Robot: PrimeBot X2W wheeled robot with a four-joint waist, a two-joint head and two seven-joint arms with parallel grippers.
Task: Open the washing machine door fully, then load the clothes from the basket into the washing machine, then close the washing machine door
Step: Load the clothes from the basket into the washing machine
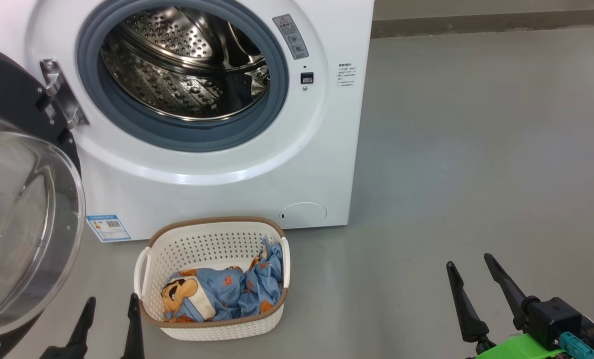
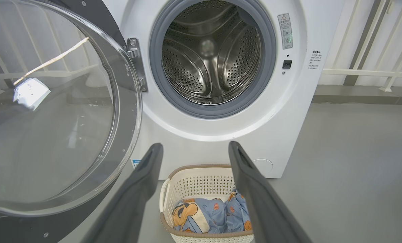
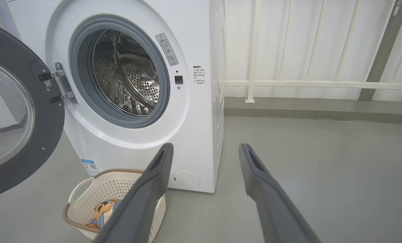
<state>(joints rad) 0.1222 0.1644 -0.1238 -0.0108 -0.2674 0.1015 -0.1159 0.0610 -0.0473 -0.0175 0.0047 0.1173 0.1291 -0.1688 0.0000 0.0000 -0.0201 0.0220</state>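
a: where are the clothes [image 1: 227, 291]?
b: bunched in the basket [image 1: 212, 247] on the floor [image 1: 476, 149], just in front of the washing machine [image 1: 217, 189]. the bundle lies crosswise, bear face at its left end, one fold climbing the right wall.
a: and the washing machine door [image 1: 22, 199]?
b: swung wide on its left hinge, drum [image 1: 182, 65] mouth facing us.
a: grippers?
b: left gripper [image 1: 112, 298] and right gripper [image 1: 469, 261] both spread, empty, fingers pointing towards the machine.

washing machine [image 1: 217, 194] ahead of me | door [image 1: 22, 224] on my left | basket [image 1: 202, 244] before machine | clothes [image 1: 227, 291] in basket
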